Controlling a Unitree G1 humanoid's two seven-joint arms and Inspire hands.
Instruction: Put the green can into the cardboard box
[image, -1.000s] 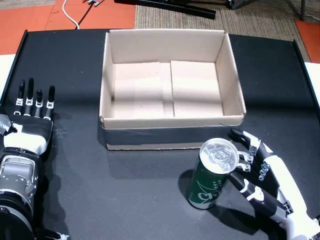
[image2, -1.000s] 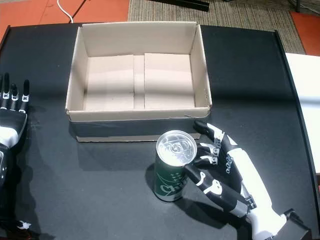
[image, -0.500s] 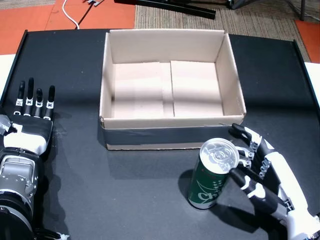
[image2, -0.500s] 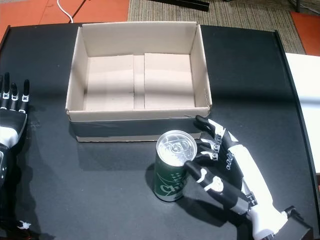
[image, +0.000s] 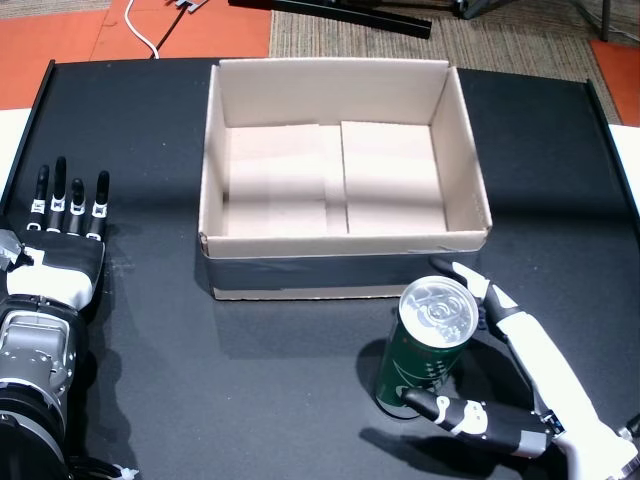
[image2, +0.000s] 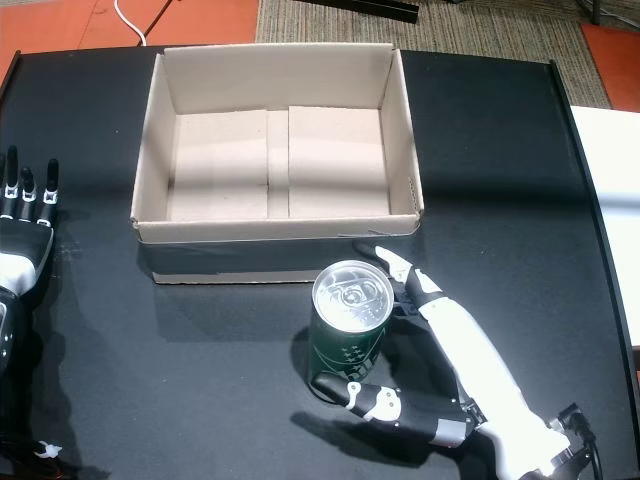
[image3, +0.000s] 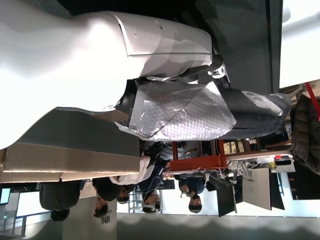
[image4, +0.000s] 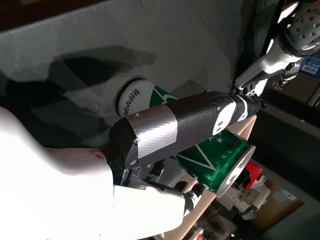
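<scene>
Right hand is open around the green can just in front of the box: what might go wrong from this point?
1. The right hand is open around the green can with its thumb low near the base; the tall can may tip or slip when lifted.
2. The can stands close to the cardboard box; a low lift might knock its front wall and push the box.
3. The left hand rests flat, far away, so nothing steadies the box.

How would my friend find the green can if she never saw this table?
Look at the black table and find the open cardboard box. Just in front of its near right corner stands the green can, upright with a shiny silver top. It's the only green thing, and the right hand is open around it.
</scene>
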